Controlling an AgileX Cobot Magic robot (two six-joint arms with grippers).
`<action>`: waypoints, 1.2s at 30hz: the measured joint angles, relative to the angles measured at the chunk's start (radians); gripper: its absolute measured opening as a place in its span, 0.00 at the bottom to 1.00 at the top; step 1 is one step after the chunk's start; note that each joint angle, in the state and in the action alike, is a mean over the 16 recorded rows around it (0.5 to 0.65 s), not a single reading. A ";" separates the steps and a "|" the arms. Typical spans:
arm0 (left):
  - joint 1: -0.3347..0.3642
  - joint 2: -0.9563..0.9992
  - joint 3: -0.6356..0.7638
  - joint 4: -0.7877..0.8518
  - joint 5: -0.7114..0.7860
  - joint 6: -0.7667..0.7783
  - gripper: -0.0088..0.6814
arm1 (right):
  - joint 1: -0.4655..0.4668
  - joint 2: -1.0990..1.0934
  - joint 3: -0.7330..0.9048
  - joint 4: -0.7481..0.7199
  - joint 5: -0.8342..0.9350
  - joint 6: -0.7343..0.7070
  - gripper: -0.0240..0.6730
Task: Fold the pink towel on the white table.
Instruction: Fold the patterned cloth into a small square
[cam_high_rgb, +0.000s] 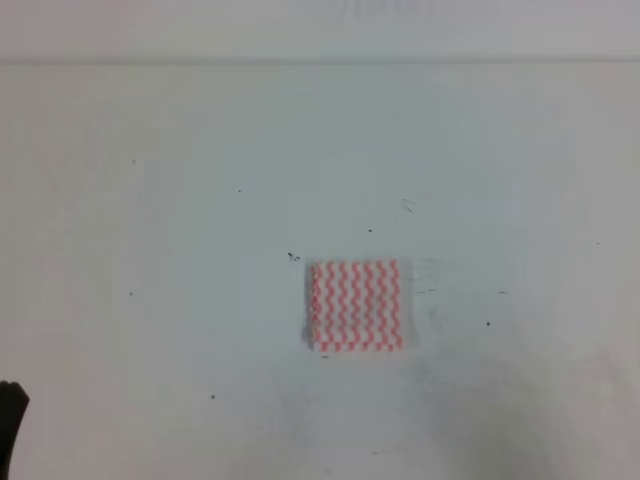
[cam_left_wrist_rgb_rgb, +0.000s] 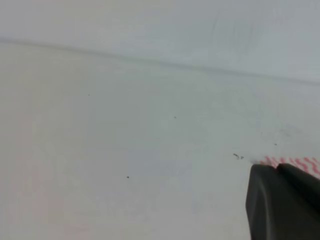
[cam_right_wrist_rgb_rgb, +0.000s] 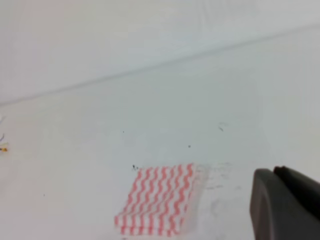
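Overhead view: white table (cam_high_rgb: 180, 300) fills nearly the whole pic, w/ the pink towel (cam_high_rgb: 356, 305) sitting a bit right of centre & slightly toward the near side. It's a small compact rectangle, flat on the surface, wavy pink-red & white stripes running top to bottom. Edges look squared up; at the near edge in the right wrist view the towel (cam_right_wrist_rgb_rgb: 157, 202) shows stacked layers, so it's folded over.

Surface: plain white, matte, dotted w/ tiny dark specks. One little dark mark just off the towel's far-left corner. Faint grey scuffs right of the towel & a smudgy greyish patch toward the near right. Far edge of the table meets a pale wall along a straight line at the top.

Left gripper (cam_left_wrist_rgb_rgb: 285, 200): only a dark chunk in the bottom-right of its own cam, hanging over bare table (cam_left_wrist_rgb_rgb: 125, 150), a sliver of towel (cam_left_wrist_rgb_rgb: 295, 161) peeking just past it. Can't tell how far apart the jaws are; nothing seen in its grasp. Overhead, just a dark bit at the bottom-left edge.

Right gripper (cam_right_wrist_rgb_rgb: 287, 202): same story, dark shape bottom-right of its cam, off to the side of the towel, not touching. Jaw gap not readable. Table (cam_right_wrist_rgb_rgb: 75, 150) stretches away to the wall line.
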 joint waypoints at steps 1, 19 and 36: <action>0.000 0.001 0.007 0.000 -0.006 0.000 0.01 | 0.000 -0.002 0.012 0.000 -0.020 0.000 0.01; 0.000 0.000 0.032 -0.002 -0.012 0.000 0.01 | 0.000 -0.003 0.050 -0.018 -0.056 0.000 0.00; 0.000 -0.001 0.032 -0.002 -0.015 0.000 0.01 | -0.266 -0.214 0.162 -0.248 -0.041 -0.002 0.00</action>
